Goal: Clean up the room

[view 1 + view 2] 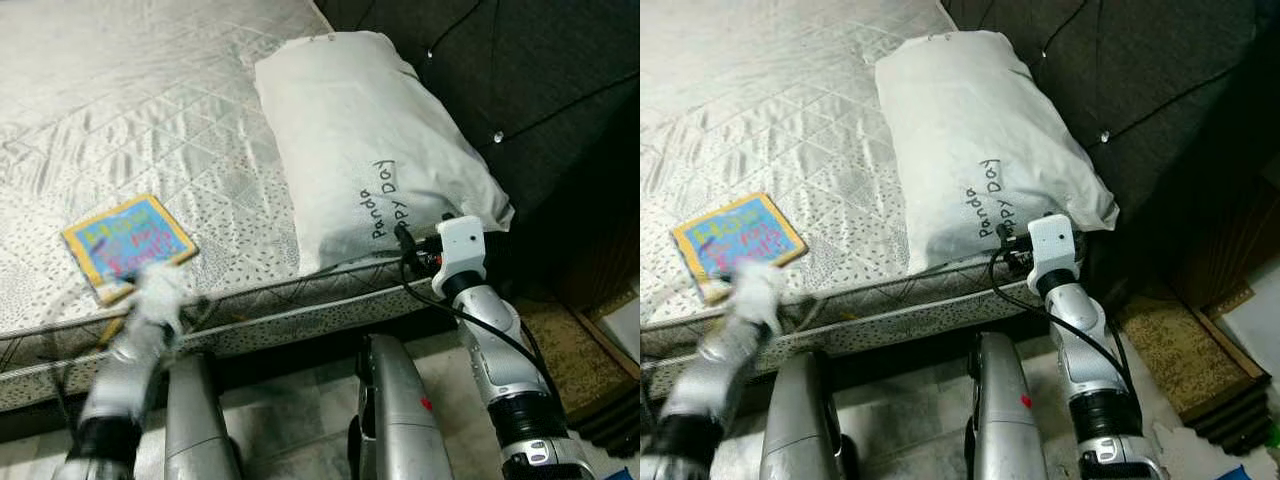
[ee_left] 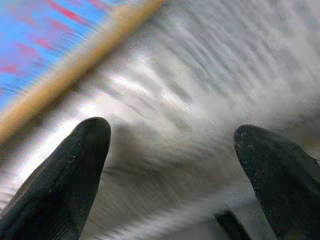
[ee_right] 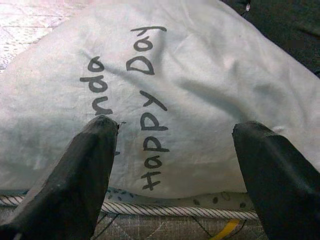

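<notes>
A white pillow with black handwriting lies at the head of the bare mattress. A blue book with an orange border rests near the mattress's front edge. My left gripper is open and hovers over the mattress just beside the book's edge; that arm is blurred. My right gripper is open, with its fingers apart in front of the pillow's near end, just above the mattress piping. The right wrist sits at the pillow's corner.
A dark tufted headboard rises right of the pillow. My silver legs stand on pale floor tiles against the bed's side. A brown patterned rug lies on the floor to the right.
</notes>
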Tool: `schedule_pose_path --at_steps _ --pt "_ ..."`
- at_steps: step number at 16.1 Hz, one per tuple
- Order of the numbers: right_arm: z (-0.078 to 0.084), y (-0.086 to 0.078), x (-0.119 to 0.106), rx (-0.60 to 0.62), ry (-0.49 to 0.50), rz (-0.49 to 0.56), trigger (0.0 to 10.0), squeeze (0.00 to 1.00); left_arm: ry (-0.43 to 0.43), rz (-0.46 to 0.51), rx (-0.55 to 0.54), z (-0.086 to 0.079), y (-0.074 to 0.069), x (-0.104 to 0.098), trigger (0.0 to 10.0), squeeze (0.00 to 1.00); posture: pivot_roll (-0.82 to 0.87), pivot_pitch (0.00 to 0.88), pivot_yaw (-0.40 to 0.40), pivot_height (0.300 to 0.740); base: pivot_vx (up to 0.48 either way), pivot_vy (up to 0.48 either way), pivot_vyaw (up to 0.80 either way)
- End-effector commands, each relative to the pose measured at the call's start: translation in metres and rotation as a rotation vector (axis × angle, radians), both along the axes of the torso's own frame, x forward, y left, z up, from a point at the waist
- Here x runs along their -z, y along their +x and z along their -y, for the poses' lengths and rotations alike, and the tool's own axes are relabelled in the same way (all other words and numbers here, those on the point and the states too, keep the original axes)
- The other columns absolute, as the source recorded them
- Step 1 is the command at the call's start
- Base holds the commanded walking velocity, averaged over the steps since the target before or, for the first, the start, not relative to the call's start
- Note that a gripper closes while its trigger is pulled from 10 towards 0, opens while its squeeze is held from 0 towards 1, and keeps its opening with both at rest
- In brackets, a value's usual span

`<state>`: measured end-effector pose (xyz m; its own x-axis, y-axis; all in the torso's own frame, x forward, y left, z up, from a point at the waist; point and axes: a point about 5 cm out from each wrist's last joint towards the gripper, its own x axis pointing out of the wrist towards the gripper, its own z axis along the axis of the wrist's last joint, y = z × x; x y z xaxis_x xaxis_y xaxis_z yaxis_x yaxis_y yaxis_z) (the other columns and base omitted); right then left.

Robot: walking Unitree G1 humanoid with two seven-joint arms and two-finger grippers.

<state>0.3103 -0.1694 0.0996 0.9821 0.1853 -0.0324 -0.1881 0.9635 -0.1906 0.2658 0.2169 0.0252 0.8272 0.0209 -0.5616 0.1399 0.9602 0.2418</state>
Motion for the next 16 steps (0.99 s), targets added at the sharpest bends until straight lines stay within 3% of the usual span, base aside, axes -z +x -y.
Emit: schedule_pose_path --at_steps 1,2,3,4,5,7,10,12,13,14,16 --pt "0.004 0.002 -0.001 0.011 0.003 0.005 10.0 0.00 0.053 -0.037 0.064 0.000 -0.003 0.000 10.0 1.00 -0.07 0.010 -0.029 0.510 0.000 0.000 0.00" --pt "0.002 0.003 -0.002 0.005 0.004 0.004 10.0 0.00 0.118 -0.071 0.118 -0.002 -0.006 -0.001 10.0 1.00 -0.07 0.008 -0.035 0.510 0.000 0.000 0.00" --pt "0.001 0.003 -0.001 0.000 0.004 0.003 10.0 0.00 0.066 -0.023 0.045 -0.004 -0.001 -0.009 10.0 1.00 -0.07 0.009 -0.037 0.510 0.000 0.000 0.00" --pt "0.001 0.004 -0.001 -0.004 0.003 0.002 10.0 0.00 0.046 0.143 -0.122 -0.011 0.009 -0.029 10.0 1.00 -0.07 0.009 -0.037 0.510 0.000 0.000 0.00" --pt "0.001 0.004 -0.001 -0.003 0.002 0.002 10.0 0.00 0.011 0.216 -0.237 -0.015 0.011 -0.038 10.0 1.00 -0.06 0.009 -0.036 0.510 0.000 0.000 0.00" --pt "0.002 0.004 -0.001 0.000 0.002 0.000 10.0 0.00 -0.051 0.300 -0.386 -0.015 0.004 -0.050 10.0 1.00 -0.06 0.011 -0.035 0.510 0.000 0.000 0.00" --pt "0.000 0.003 0.000 -0.002 0.008 -0.003 10.0 0.00 -0.036 0.398 -0.516 -0.014 -0.010 -0.060 10.0 1.00 -0.05 0.013 -0.037 0.510 0.000 0.000 0.00" --pt "0.000 0.003 0.001 -0.003 0.036 -0.013 10.0 0.00 -0.112 0.370 -0.651 -0.021 -0.019 -0.050 10.0 1.00 -0.05 0.014 -0.038 0.510 0.000 0.000 0.00" --pt "0.001 0.002 0.002 0.005 0.062 -0.014 10.0 0.00 -0.121 0.389 -0.646 -0.022 -0.020 -0.051 10.0 0.40 -0.05 0.013 -0.037 0.510 0.000 0.000 0.00" --pt "0.002 0.002 0.002 0.018 0.091 -0.017 10.0 0.00 -0.118 0.424 -0.609 -0.020 -0.017 -0.055 10.0 0.00 -0.04 0.011 -0.035 0.510 0.000 0.000 0.00" --pt "-0.001 0.003 0.001 0.031 0.154 -0.026 10.0 0.00 -0.137 0.456 -0.558 -0.011 -0.013 -0.059 10.0 0.00 -0.04 0.007 -0.032 0.510 0.000 0.000 0.00"
